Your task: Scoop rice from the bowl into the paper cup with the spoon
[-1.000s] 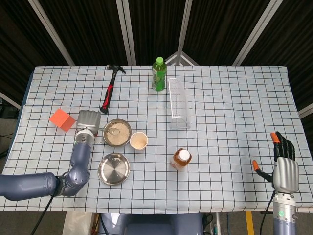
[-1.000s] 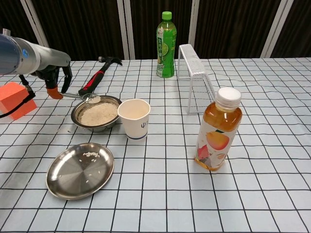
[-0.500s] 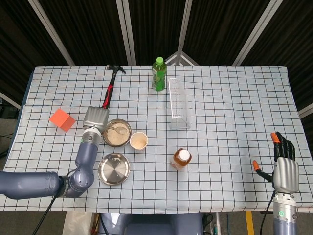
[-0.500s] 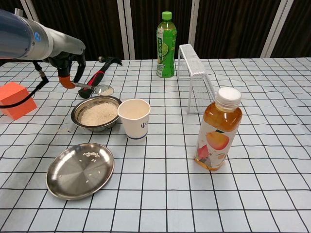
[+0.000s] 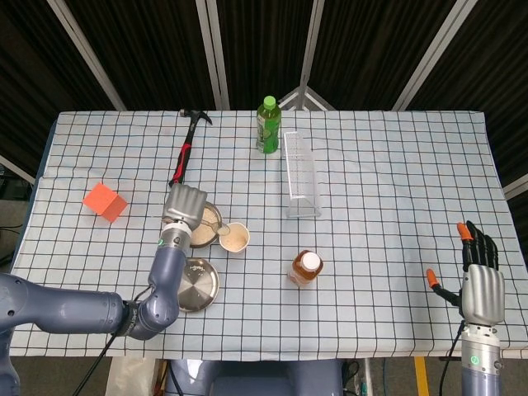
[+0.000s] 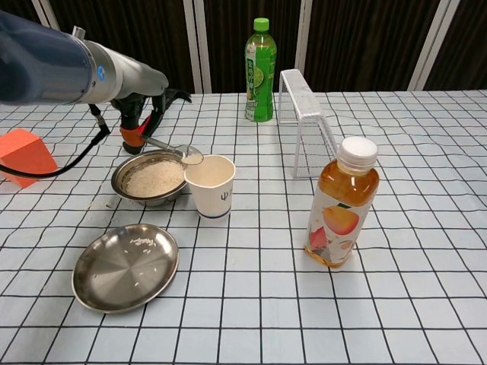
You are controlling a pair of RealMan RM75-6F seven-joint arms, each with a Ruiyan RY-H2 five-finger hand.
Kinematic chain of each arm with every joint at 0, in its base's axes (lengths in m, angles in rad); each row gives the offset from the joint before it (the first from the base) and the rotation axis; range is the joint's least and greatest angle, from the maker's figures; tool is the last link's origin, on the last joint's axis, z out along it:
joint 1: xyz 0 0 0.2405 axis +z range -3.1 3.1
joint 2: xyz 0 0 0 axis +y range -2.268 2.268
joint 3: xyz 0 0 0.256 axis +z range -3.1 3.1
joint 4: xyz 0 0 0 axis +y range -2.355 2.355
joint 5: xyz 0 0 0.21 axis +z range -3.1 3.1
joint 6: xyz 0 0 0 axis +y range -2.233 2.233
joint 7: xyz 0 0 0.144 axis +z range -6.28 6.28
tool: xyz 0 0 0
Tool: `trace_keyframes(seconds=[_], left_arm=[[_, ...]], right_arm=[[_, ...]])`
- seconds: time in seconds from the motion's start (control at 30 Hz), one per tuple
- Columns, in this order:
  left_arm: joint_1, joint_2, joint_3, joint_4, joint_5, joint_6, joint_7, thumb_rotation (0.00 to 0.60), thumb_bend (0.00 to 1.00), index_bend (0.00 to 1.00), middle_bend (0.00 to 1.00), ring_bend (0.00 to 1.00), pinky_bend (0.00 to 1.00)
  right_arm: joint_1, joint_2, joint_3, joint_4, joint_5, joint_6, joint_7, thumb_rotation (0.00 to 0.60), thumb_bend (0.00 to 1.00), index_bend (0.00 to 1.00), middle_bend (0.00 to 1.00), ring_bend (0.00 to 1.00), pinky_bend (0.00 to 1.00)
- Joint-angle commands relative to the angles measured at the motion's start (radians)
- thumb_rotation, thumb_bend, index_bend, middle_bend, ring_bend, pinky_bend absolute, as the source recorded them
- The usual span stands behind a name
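My left hand [image 6: 137, 122] [image 5: 185, 203] holds a metal spoon [image 6: 176, 150] by its handle, over the steel bowl of rice [image 6: 151, 177] [image 5: 203, 232]. The spoon's tip carries rice and hovers right at the left rim of the white paper cup [image 6: 210, 185] [image 5: 234, 238], which stands upright just right of the bowl. In the head view the hand covers much of the bowl. My right hand [image 5: 478, 276] hangs far off at the table's right front corner, fingers spread, holding nothing.
A steel plate [image 6: 125, 267] with a few rice grains lies in front of the bowl. An orange juice bottle [image 6: 341, 203], a white wire rack [image 6: 306, 122], a green bottle [image 6: 259, 71], a hammer [image 5: 183, 157] and an orange block [image 6: 24, 155] stand around.
My left hand has carried the loaded spoon rightward, from the bowl's left side across it to the cup's rim. The right hand has not moved.
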Motion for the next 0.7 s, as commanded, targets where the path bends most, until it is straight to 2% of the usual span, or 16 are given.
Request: trace_keyframes(seconds=[0.03, 0.23, 0.47, 0.7], left_arm=[[-0.015, -0.015, 0.013, 0.007, 0.024, 0.007, 0.011, 0.600, 0.64, 0.55, 1.00, 1.00, 1.00], [-0.039, -0.032, 0.083, 0.024, 0.146, 0.013, 0.054, 0.600, 0.64, 0.56, 1.00, 1.00, 1.00], [-0.049, -0.034, 0.194, 0.054, 0.370, -0.012, 0.076, 0.600, 0.64, 0.56, 1.00, 1.00, 1.00], [-0.037, -0.030, 0.269, 0.092, 0.587, -0.069, 0.022, 0.600, 0.64, 0.56, 1.00, 1.00, 1.00]], right_arm=[[0.000, 0.000, 0.000, 0.001, -0.001, 0.001, 0.001, 0.600, 0.33, 0.00, 0.00, 0.00, 0.00], [0.000, -0.002, 0.002, 0.003, -0.003, 0.004, 0.003, 0.600, 0.33, 0.00, 0.00, 0.00, 0.00], [0.000, -0.006, 0.005, 0.005, -0.003, 0.009, 0.005, 0.600, 0.33, 0.00, 0.00, 0.00, 0.00], [0.000, -0.010, 0.007, 0.008, -0.003, 0.013, 0.005, 0.600, 0.33, 0.00, 0.00, 0.00, 0.00]])
